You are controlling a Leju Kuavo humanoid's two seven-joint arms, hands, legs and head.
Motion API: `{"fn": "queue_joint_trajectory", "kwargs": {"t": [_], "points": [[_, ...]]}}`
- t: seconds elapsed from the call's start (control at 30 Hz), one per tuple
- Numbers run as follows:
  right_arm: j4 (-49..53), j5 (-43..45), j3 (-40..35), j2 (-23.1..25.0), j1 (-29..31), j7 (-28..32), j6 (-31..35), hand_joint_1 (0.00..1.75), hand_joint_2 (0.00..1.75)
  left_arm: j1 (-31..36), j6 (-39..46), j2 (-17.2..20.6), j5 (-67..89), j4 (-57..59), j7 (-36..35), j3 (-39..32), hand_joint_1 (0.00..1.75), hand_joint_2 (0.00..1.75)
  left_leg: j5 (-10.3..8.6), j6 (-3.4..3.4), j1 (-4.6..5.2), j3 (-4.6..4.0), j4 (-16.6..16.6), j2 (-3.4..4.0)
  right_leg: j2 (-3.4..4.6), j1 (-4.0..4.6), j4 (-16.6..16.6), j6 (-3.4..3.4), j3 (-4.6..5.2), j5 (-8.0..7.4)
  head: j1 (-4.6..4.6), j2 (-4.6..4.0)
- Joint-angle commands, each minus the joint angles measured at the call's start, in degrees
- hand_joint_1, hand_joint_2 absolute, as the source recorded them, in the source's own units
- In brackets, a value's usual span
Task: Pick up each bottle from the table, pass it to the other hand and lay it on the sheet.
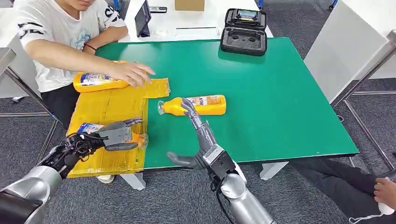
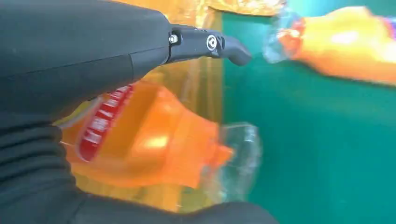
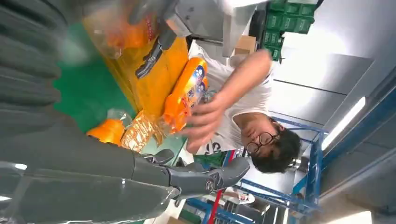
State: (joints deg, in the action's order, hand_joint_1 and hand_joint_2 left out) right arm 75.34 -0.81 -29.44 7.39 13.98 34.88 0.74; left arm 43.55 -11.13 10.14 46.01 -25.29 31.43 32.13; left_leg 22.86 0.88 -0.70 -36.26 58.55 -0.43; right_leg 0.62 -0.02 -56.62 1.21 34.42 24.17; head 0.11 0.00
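Note:
My left hand (image 1: pixel 116 135) grips an orange bottle (image 1: pixel 91 129) lying sideways low over the near end of the yellow sheet (image 1: pixel 107 107). Up close, that bottle (image 2: pixel 149 140) points its clear cap (image 2: pixel 238 158) toward the green table. A second orange bottle (image 1: pixel 198 105) lies on the green table (image 1: pixel 280 102) just right of the sheet. My right hand (image 1: pixel 198 140) is open at the table's front edge, fingers spread toward that bottle without touching it. A third bottle (image 1: pixel 98 80) lies at the sheet's far end under a person's hand (image 1: pixel 133 73).
A person sits at the table's far left corner. A black case (image 1: pixel 245 30) stands at the far edge, with a tablet (image 1: pixel 142 18) and a box (image 1: pixel 189 4) on a white table behind. Another person's hand (image 1: pixel 385 191) shows low right. Metal frames flank the table.

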Motion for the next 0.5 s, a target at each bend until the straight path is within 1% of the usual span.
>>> {"fn": "queue_joint_trajectory", "kwargs": {"t": [0.03,0.1,0.17,0.27,0.3,0.33,0.37,0.4,0.43,0.47,0.5], "points": [[-0.7,-0.2,0.0,-1.6,0.0,-0.5,0.8,0.0,1.75,-3.6,-0.2,-3.4,-5.6,0.7,2.6,-6.7,0.0,0.0,0.04,0.03,0.07,0.21,-0.1,0.07,0.0,-0.06,0.1,0.03,-0.18,0.03,-0.02,0.0],[-0.4,-0.3,-0.1,-1.7,-0.3,-0.5,1.0,0.0,1.75,-3.8,1.3,-3.7,-6.5,0.2,3.0,-7.4,0.0,0.0,0.03,0.01,0.03,0.08,-0.1,0.05,0.0,-0.03,0.1,0.02,-0.05,0.02,0.0,0.0],[0.2,-0.4,0.1,-1.8,-1.3,-0.4,1.6,0.0,1.75,-4.4,6.2,-4.9,-8.9,-0.6,2.6,-9.6,0.0,0.0,0.02,0.01,0.04,0.09,-0.1,0.04,-0.05,-0.04,0.1,0.02,-0.06,0.03,-0.02,0.0],[0.2,-0.5,-0.1,-1.9,-1.5,-0.3,1.7,0.0,1.75,-4.2,7.3,-5.4,-9.1,-0.6,2.7,-9.4,0.0,0.0,0.02,0.02,0.05,0.06,-0.1,-0.06,-0.14,-0.04,0.1,0.03,-0.04,0.05,-0.02,0.0],[0.3,-0.3,-0.1,-1.8,-1.5,-0.3,1.8,0.0,1.75,-4.5,15.6,-6.4,-11.3,-1.4,3.7,-11.5,0.0,0.0,0.04,0.02,0.05,0.1,-0.1,-0.04,-0.14,-0.04,0.1,0.04,-0.07,0.07,0.0,0.0],[0.3,-0.3,-0.2,-1.7,-1.5,-0.2,1.9,0.0,1.75,-4.4,18.4,-7.3,-13.3,-1.7,3.8,-13.3,0.0,0.0,0.05,0.02,0.03,0.04,-0.1,-0.02,-0.11,-0.02,0.1,0.03,-0.02,0.06,-0.02,0.0],[-0.1,-0.4,-0.8,-1.6,-0.9,0.1,2.7,0.0,1.75,-4.6,27.6,-8.6,-15.4,-2.9,6.6,-15.2,0.0,0.0,0.03,0.02,0.05,-0.06,0.0,-0.05,-0.12,-0.04,0.0,0.03,0.07,0.05,-0.02,0.0],[-0.4,-0.4,-1.1,-1.3,-0.4,0.1,2.7,0.0,1.75,-4.7,34.5,-9.6,-16.1,-4.2,8.6,-16.8,0.0,0.0,0.03,0.03,0.06,-0.03,-0.1,-0.1,-0.19,-0.04,0.1,0.04,0.02,0.07,0.0,0.0],[-1.0,0.0,-1.7,-1.1,0.4,0.0,3.0,0.0,1.75,-5.8,40.2,-9.7,-18.8,-8.5,8.6,-16.5,0.0,0.0,0.03,0.02,0.03,-0.13,0.0,-0.07,-0.15,-0.02,0.0,0.04,0.12,0.06,-0.04,0.0],[-1.3,0.2,-1.9,-1.1,0.6,0.0,3.1,0.0,1.75,-6.2,41.8,-9.8,-20.3,-10.2,8.6,-16.6,0.0,0.0,0.02,0.02,0.02,-0.24,0.0,-0.05,-0.12,-0.01,0.0,0.03,0.25,0.03,-0.02,0.0],[-2.3,0.6,-2.7,-1.0,1.4,0.0,3.3,0.0,1.75,-8.1,51.1,-8.9,-18.1,-17.7,8.6,-16.2,0.0,0.0,0.05,0.03,0.02,-0.22,0.0,-0.07,-0.17,-0.01,0.0,0.05,0.21,0.07,-0.02,0.0]]}}
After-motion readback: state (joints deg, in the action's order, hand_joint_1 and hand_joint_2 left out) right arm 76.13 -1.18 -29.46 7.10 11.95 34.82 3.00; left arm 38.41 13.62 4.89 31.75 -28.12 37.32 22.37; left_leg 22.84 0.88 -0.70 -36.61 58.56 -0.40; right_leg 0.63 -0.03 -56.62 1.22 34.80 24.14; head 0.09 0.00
